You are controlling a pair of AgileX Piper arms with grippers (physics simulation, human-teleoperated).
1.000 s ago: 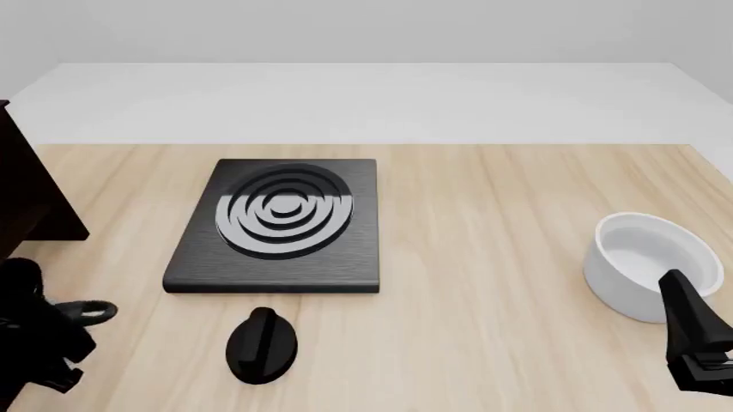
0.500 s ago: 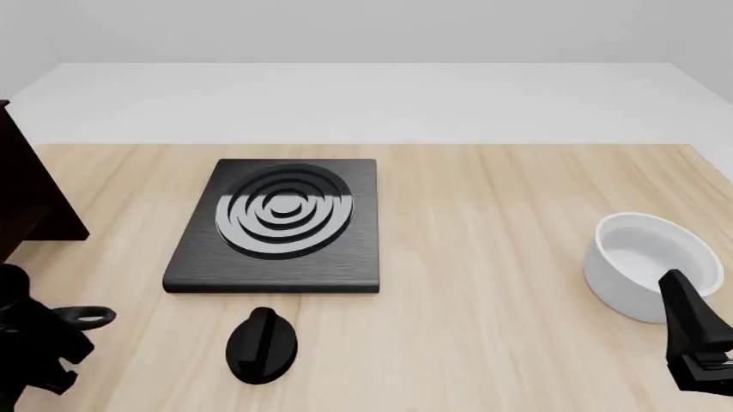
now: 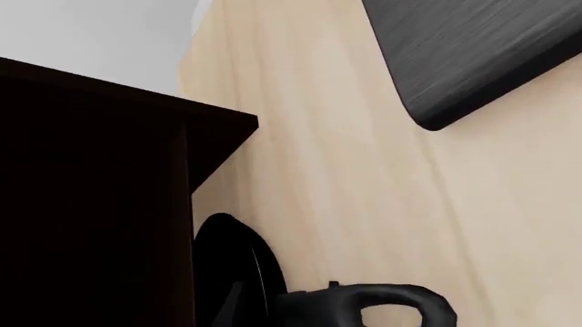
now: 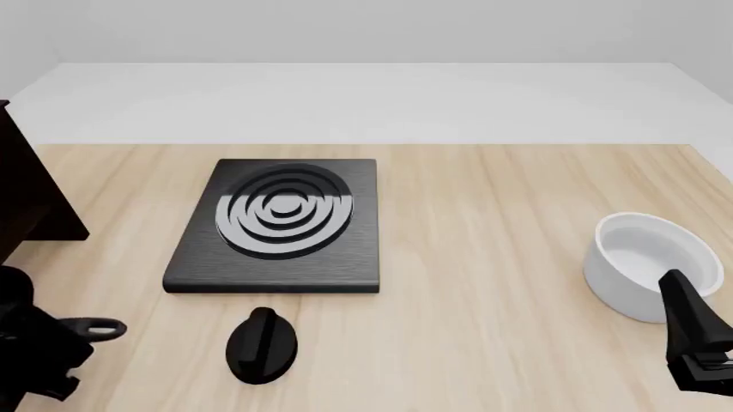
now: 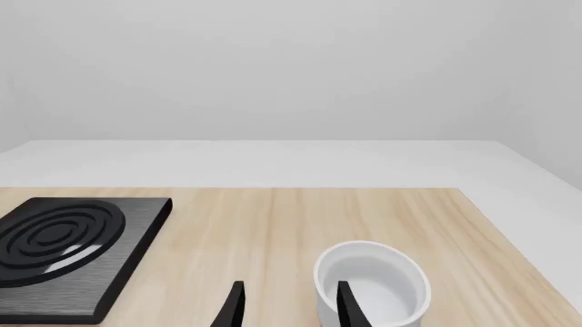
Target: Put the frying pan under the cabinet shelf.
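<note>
mostly matte: dark flat-panelled cabinet shelf [image 3: 91,204], round black frying pan [image 3: 232,272] beside it, left jaws unclear, right jaws apart.

Table [image 4: 504,257]: pale wood, fine straight grain, matt. Stove plate [image 4: 275,273], centre left of front view: black, brushed streaky finish, rounded edges; inset grey rings glossier, smooth. Cabinet shelf [image 3: 91,204]: very dark brown wood, flat matt panels. White bowl [image 4: 650,266], right edge: smooth, soft sheen. Black knob [image 4: 263,343]: smooth, faintly glossy. Frying pan [image 3: 238,269]: black, slight sheen on handle.
</note>
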